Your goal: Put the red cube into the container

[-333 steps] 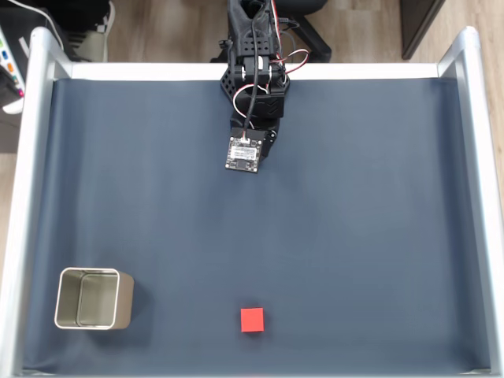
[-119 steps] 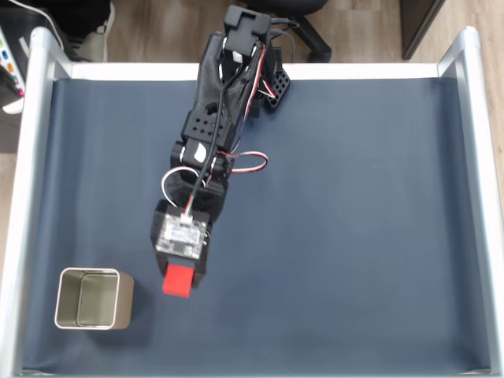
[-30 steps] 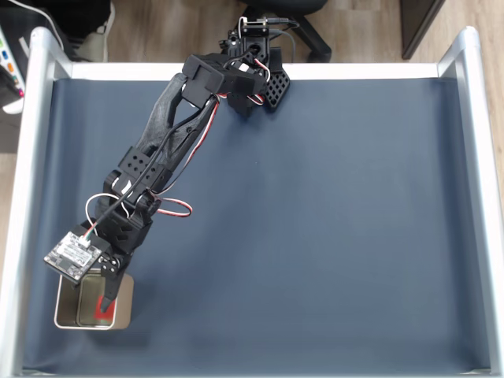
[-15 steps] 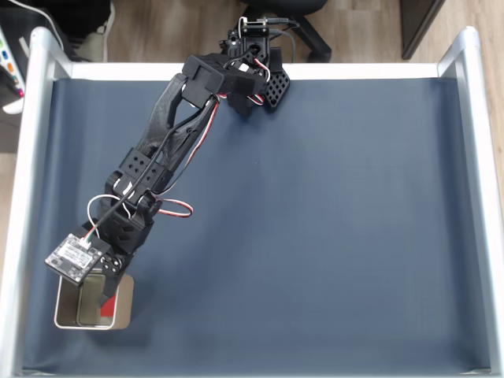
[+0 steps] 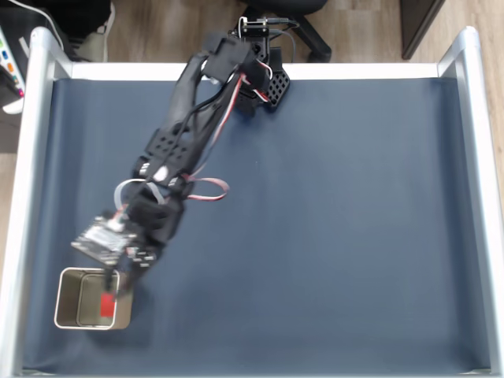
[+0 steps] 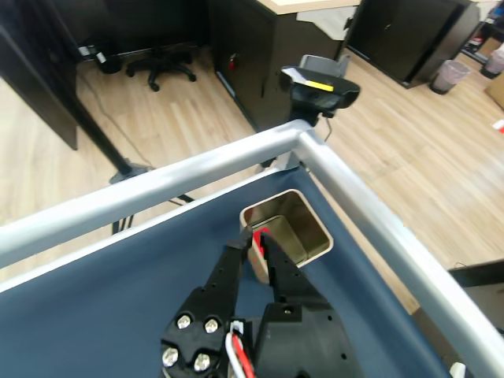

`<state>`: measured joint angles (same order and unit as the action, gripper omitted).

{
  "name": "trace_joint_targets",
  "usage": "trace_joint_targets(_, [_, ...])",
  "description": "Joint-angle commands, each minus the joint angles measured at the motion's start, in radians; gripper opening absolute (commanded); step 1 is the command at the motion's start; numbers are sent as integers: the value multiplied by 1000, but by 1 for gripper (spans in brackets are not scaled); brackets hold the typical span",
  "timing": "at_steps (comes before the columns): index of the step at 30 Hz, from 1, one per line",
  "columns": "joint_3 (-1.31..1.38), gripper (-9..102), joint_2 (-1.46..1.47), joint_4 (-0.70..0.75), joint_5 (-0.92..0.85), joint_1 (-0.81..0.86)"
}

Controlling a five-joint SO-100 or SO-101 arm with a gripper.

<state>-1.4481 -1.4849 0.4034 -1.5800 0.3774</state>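
The red cube [image 5: 106,305] lies inside the container [image 5: 57,302], a square metal tin at the table's near left in the fixed view, close to its right wall. My gripper [image 5: 119,285] hangs over the tin's upper right corner, blurred by motion. In the wrist view the two black fingers point at the container [image 6: 313,224], and a sliver of the red cube [image 6: 261,233] shows inside it just beyond the tips. The gripper [image 6: 254,238] is open by a narrow gap with nothing held between the fingers.
The dark blue mat [image 5: 331,236] is framed by a silver rail [image 5: 22,197] on the left, back and right. In the wrist view the rail corner [image 6: 303,138] stands just behind the tin, with a wooden floor and office furniture beyond.
The cube has gone from the fingers into the tin. The arm has since pulled back and up to the right, so the gripper now sits over the tin's corner.
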Motion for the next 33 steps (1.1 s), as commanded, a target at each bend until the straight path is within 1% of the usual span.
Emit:
trace_joint_targets(1, [-87, 0, -161, -21, 17, -80])
trace_joint_targets(3, [-192, 0, -235, -25, 26, -137])
trace_joint_targets(11, [-672, 0, -560, -147, 41, -341])
trace_joint_targets(19, [-1028, 0, -905, -156, 55, -479])
trace_joint_targets(25, [-1316, 0, -1233, -153, 31, -511])
trace_joint_targets(33, [-1624, 0, -1605, -95, -8, -474])
